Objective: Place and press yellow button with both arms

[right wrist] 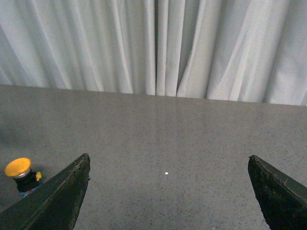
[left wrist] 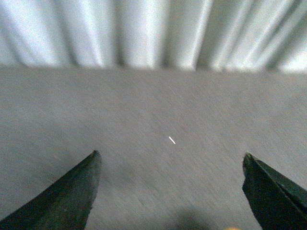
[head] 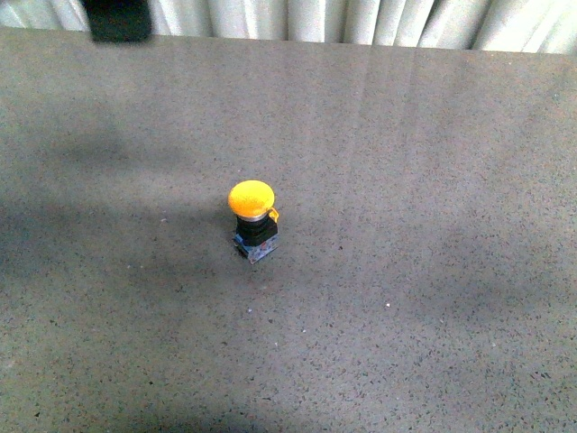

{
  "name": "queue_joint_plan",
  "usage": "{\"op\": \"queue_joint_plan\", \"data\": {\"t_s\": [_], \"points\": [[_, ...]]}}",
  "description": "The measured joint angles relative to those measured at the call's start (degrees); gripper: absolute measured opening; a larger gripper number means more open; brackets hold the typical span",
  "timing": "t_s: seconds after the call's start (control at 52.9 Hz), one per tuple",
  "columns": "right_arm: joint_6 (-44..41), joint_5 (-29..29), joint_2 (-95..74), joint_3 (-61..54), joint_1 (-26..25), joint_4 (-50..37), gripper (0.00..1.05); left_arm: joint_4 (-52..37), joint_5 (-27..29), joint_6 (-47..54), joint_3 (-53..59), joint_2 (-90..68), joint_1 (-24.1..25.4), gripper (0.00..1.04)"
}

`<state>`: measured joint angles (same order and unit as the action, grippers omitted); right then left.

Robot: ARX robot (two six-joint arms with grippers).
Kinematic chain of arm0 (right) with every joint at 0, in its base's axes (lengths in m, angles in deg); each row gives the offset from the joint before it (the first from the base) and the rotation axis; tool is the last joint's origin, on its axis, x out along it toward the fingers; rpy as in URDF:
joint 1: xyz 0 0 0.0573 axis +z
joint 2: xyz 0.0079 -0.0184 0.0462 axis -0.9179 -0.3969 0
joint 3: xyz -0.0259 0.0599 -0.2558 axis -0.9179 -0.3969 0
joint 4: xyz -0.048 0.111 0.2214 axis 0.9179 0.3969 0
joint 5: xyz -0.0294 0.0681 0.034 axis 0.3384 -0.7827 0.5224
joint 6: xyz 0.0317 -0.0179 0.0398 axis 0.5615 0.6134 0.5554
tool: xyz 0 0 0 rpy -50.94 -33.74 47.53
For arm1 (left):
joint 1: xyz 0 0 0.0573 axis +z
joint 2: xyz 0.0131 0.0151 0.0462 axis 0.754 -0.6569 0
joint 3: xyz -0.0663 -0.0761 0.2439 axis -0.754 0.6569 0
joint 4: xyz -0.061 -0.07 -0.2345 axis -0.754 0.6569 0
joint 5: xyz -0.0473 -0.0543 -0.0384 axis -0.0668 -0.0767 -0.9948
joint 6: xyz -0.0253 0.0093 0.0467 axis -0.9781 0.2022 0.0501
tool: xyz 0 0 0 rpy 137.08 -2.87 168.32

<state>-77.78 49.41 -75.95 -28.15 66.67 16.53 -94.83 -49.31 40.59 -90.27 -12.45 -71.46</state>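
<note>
The yellow button [head: 251,200] stands upright on the grey table [head: 415,298] near the middle, with a round yellow cap, black body and small blue base. Part of an arm shows, blurred, at the top left of the front view. In the right wrist view the button [right wrist: 19,168] stands just outside one finger of my right gripper [right wrist: 168,160], which is open and empty above the table. My left gripper [left wrist: 170,158] is open and empty; a sliver of yellow [left wrist: 231,228] shows at the picture's edge between its fingers. The left wrist view is blurred.
White pleated curtains [right wrist: 158,48] hang behind the table's far edge. A dark part of an arm shows above the far left edge of the table. A small white speck [head: 388,306] lies on the table to the right of the button.
</note>
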Motion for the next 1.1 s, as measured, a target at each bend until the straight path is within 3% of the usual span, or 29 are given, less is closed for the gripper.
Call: {"op": "queue_joint_plan", "data": {"t_s": [0.076, 0.284, 0.321, 0.359, 0.416, 0.491, 0.529, 0.718, 0.775, 0.832, 1.002, 1.096], "points": [[0.0, 0.0, 0.0, 0.0, 0.0, 0.0, 0.96, -10.7, 5.0, 3.2, 5.4, 3.6, 3.1, 0.73], [0.0, -0.1, 0.0, 0.0, 0.0, 0.0, 0.96, -12.0, 0.6, 6.1, 14.4, 16.0, 10.3, 0.41], [0.8, -2.4, -1.5, 0.9, -0.7, 2.5, 0.96, -12.0, 0.0, 6.2, 15.8, 17.4, 11.0, 0.35], [3.0, -9.0, -7.0, 5.1, -2.8, 11.9, 0.96, -11.7, -0.7, 6.3, 17.2, 18.7, 11.9, 0.28], [4.1, -13.4, -17.5, 11.0, -4.2, 20.2, 0.96, -11.4, -1.3, 6.4, 18.8, 20.2, 12.7, 0.19], [3.8, -12.8, -29.0, 15.9, -3.8, 18.9, 0.96, -11.0, -2.7, 6.6, 20.4, 22.3, 13.3, 0.08], [2.4, -11.8, -37.3, 19.6, -2.4, 13.6, 0.96, -10.5, -3.4, 6.6, 21.4, 23.7, 13.9, 0.01], [-8.4, -10.1, -69.5, 33.2, 6.6, -5.6, 0.96, -7.0, -5.6, 6.8, 25.8, 31.5, 16.7, 0.01], [-11.5, -10.0, -77.8, 38.0, 9.7, -6.3, 0.96, -5.6, -6.4, 6.8, 26.7, 33.8, 17.5, 0.01], [-13.8, -9.6, -85.7, 43.2, 13.4, -6.2, 0.96, -3.7, -10.8, 6.9, 27.8, 36.8, 21.0, 0.01], [-15.1, -8.1, -97.4, 52.6, 21.7, -5.3, 0.96, -1.2, -11.2, 6.9, 30.0, 41.9, 22.3, 0.01], [-15.0, -8.1, -99.5, 54.3, 24.9, -5.3, 0.83, -1.2, -11.2, 6.9, 31.7, 43.5, 22.4, 0.01]]}}
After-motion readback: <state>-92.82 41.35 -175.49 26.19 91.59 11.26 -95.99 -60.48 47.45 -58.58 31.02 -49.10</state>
